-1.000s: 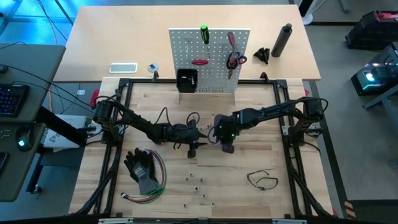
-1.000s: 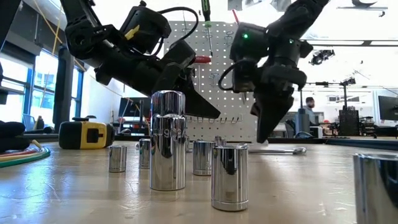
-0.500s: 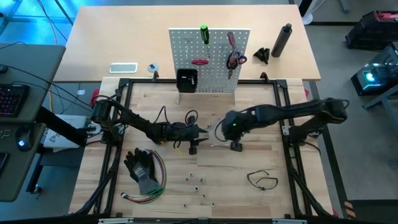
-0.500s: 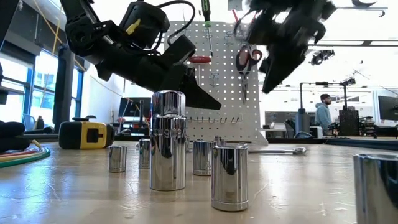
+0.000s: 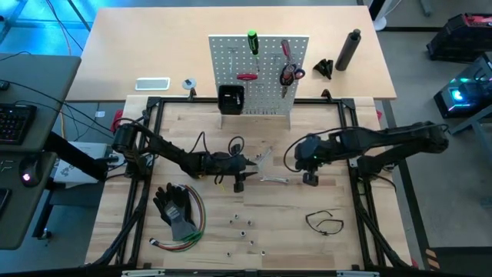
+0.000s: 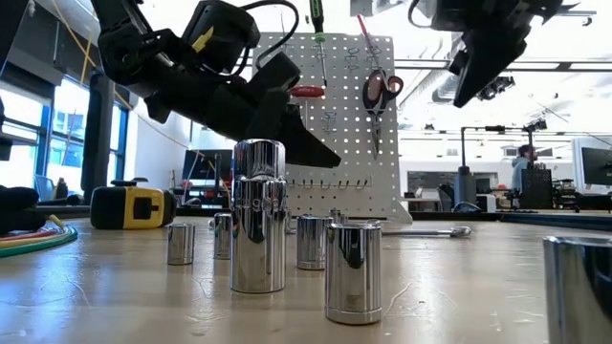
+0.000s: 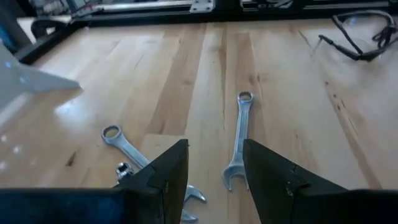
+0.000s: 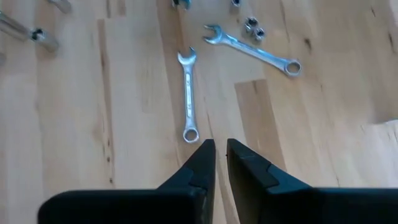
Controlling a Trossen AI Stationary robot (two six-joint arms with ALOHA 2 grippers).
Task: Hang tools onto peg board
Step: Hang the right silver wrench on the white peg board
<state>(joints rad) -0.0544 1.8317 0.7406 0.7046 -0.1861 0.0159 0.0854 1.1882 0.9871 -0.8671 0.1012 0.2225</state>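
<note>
Wooden table (image 5: 154,92) is carrying the peg board (image 5: 265,92) upright at its far edge, where scissors (image 5: 290,75) and screwdrivers are already hanging. Two wrenches (image 8: 189,93) are lying flat mid-table, not yet hung. Left pincer (image 7: 214,168) is being held low beside them, half open and empty, likely for a pickup. Right pincer (image 8: 220,158) is being kept raised above them, nearly shut, gripping nothing.
</note>
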